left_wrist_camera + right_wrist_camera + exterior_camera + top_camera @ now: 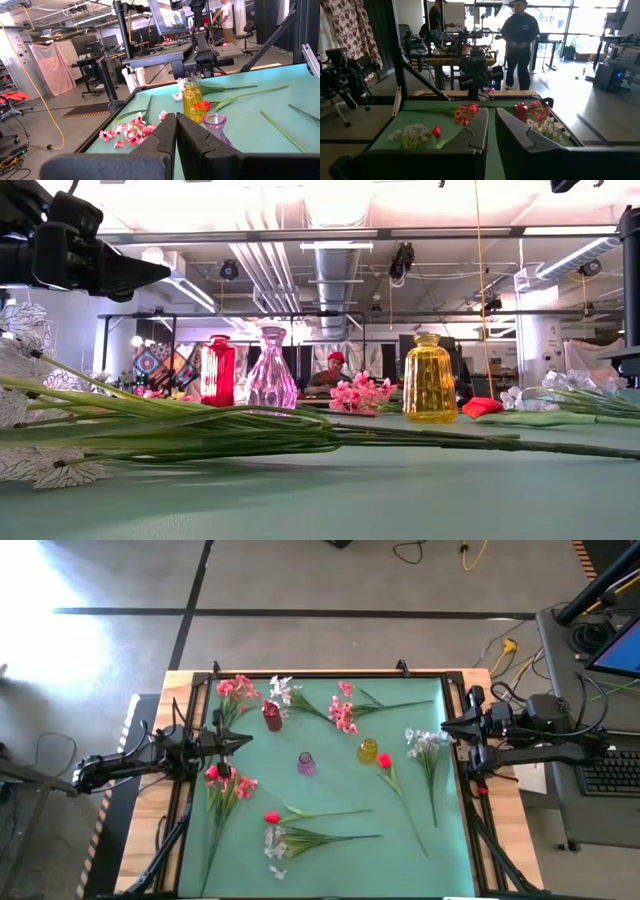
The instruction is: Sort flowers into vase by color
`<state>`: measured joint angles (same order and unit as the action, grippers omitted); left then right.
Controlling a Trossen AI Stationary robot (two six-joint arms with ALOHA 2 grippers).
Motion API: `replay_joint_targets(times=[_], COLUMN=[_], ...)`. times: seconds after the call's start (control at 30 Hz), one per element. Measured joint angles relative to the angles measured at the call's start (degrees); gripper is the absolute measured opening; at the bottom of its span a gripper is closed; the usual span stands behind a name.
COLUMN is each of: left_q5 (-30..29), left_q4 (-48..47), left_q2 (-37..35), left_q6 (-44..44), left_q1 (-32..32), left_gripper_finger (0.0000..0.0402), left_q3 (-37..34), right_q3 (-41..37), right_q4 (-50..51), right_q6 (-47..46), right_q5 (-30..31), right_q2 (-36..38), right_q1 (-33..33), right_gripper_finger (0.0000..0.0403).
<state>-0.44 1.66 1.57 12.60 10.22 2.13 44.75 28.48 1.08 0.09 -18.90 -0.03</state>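
Observation:
Three small vases stand upright mid-mat: red [272,717], pink [306,763] and yellow [368,751]. Flower sprays lie flat around them: pink [235,690], white [282,690] and pink [345,712] at the far side, white [425,742] and red [385,762] on the right, pink-red [226,780] on the left, red [272,817] and white [276,840] near. My left gripper [247,740] hovers shut above the mat's left side, left of the red vase. My right gripper [443,728] hovers shut at the mat's right edge beside the white spray.
A wooden border [510,830] and dark frame rails surround the green mat [330,790]. Long green stems [300,435] stretch across the near part of the mat. A person [520,35] stands in the room beyond the table's left side.

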Motion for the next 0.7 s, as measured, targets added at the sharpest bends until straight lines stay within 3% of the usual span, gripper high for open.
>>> replay_joint_targets(times=[0.17, 0.23, 0.3, 0.4, 0.6, 0.7], left_q5=[0.0, 0.0, 0.0, 0.0, 0.0, 0.0], left_q4=[0.0, 0.0, 0.0, 0.0, 0.0, 0.0], left_q2=[0.0, 0.0, 0.0, 0.0, 0.0, 0.0], left_q6=[0.0, 0.0, 0.0, 0.0, 0.0, 0.0], left_q1=[0.0, 0.0, 0.0, 0.0, 0.0, 0.0], left_gripper_finger=[0.0, 0.0, 0.0, 0.0, 0.0, 0.0], left_q3=[0.0, 0.0, 0.0, 0.0, 0.0, 0.0], right_q3=[0.0, -0.1, -1.6, -7.8, -22.4, -26.9], right_q4=[-0.6, -1.4, -0.3, -3.5, -21.4, -26.6], right_q6=[-0.4, -6.2, -9.6, -10.9, -15.7, -16.8], right_q5=[0.0, -0.5, -5.7, -12.5, -11.9, -9.2], right_q2=[0.0, -0.2, 0.1, 3.2, 15.9, 18.7], right_q1=[0.0, 0.0, 0.0, 0.0, 0.0, 0.0], right_gripper_finger=[0.0029, 0.0029, 0.0029, 0.0029, 0.0029, 0.0029])
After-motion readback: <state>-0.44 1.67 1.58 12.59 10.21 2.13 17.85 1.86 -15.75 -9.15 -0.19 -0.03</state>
